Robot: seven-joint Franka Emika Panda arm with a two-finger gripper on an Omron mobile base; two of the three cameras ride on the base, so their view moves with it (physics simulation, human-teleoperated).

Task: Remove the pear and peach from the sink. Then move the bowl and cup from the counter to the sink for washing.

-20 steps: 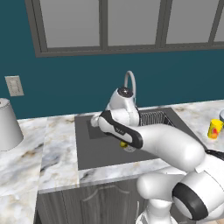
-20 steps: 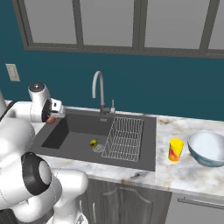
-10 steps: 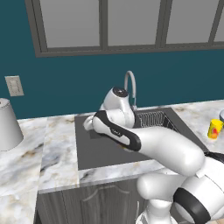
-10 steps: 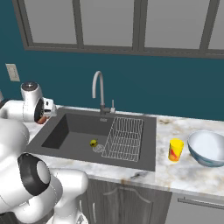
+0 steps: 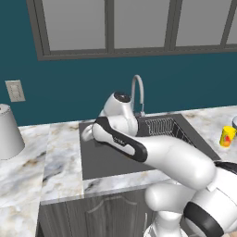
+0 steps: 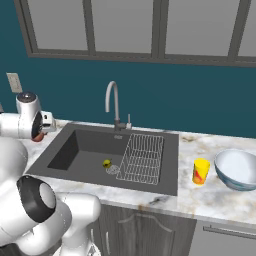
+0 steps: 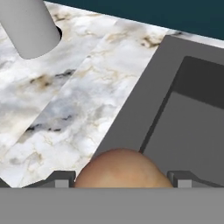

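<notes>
The gripper (image 7: 118, 181) is clamped on the peach (image 7: 120, 168) over the sink (image 7: 131, 118) rim, bound for the counter (image 7: 74, 96) (pear (image 6: 106, 163) waits by the drain).

In the hand view the peach (image 7: 119, 168) is cut off below by the bottom edge, and the grey vessel (image 7: 29, 27) runs off the top. The bowl (image 6: 238, 169) is clipped by the right edge of the right base view. The pear (image 6: 106, 163) is too small to show detail.
</notes>
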